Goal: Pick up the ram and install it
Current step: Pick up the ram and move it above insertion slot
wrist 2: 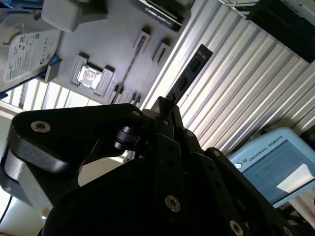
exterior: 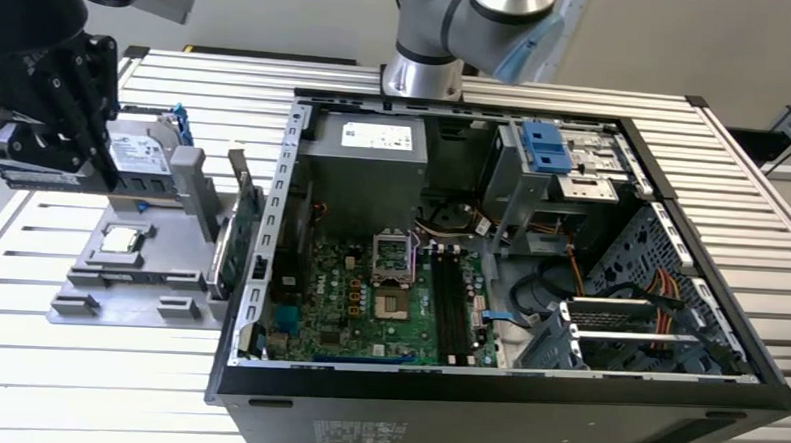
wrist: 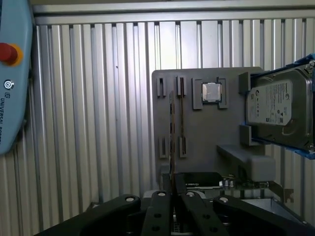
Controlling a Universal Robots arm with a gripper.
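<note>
My black gripper (exterior: 91, 163) hangs above the grey parts holder (exterior: 125, 290) at the exterior view's left, outside the open computer case (exterior: 277, 176). It is shut on the ram (exterior: 30, 178), a long thin strip that sticks out from the fingers. The second wrist view shows the ram (wrist 2: 189, 73) as a dark strip with black chips reaching out from the gripper (wrist 2: 165, 105). Seen on edge in the first wrist view, the ram (wrist: 172, 132) rises from the gripper (wrist: 174, 179) over the holder (wrist: 206, 137). The motherboard's long memory slots (exterior: 448, 304) lie inside the case.
The holder also carries a silver processor chip (exterior: 124, 238), a hard drive (exterior: 145, 156) and a green expansion card (exterior: 242, 235) standing by the case wall. A teach pendant (wrist: 12, 73) lies on the slatted table. The arm's base (exterior: 422, 73) stands behind the case.
</note>
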